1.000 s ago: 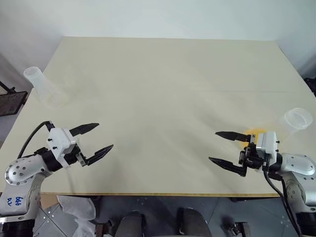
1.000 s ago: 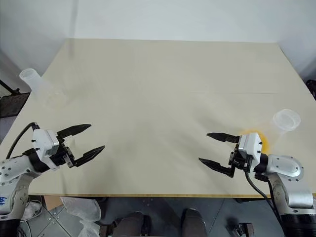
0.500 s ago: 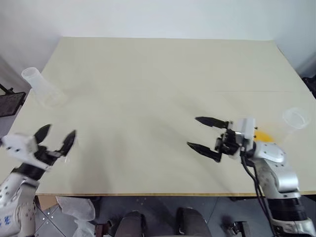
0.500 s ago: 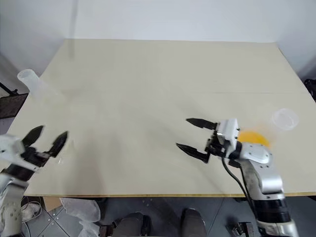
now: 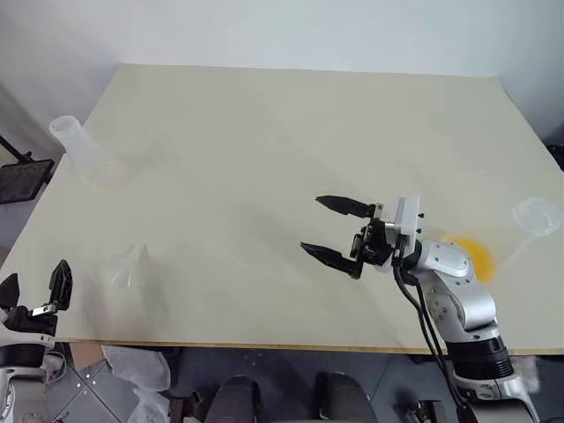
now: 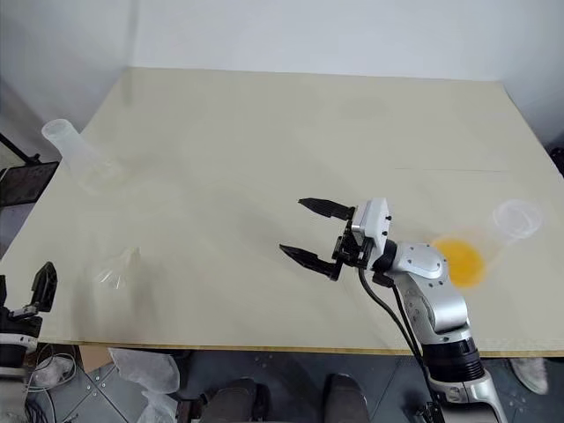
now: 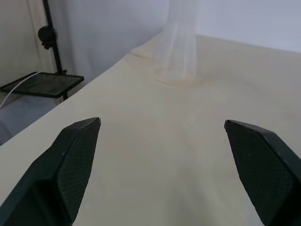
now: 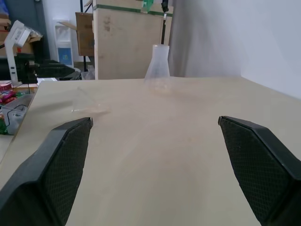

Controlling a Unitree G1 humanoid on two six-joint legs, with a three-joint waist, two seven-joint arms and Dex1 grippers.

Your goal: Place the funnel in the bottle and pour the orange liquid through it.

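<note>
Left eye view, two flasks, one funnel, two open grippers

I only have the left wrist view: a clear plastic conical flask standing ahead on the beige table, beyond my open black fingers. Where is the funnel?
Observer: The clear plastic funnel seems to lie on its side near the front edge of the beige table. It is closer to the left gripper than the clear conical flask you see.
Operator: And the orange liquid?
Observer: The translucent orange liquid sits in the base of a second clear conical flask at the table's right edge.
Operator: Is the right gripper carrying anything?
Observer: No. The right gripper is open and empty over the middle of the table, to the left of that second flask.
</note>
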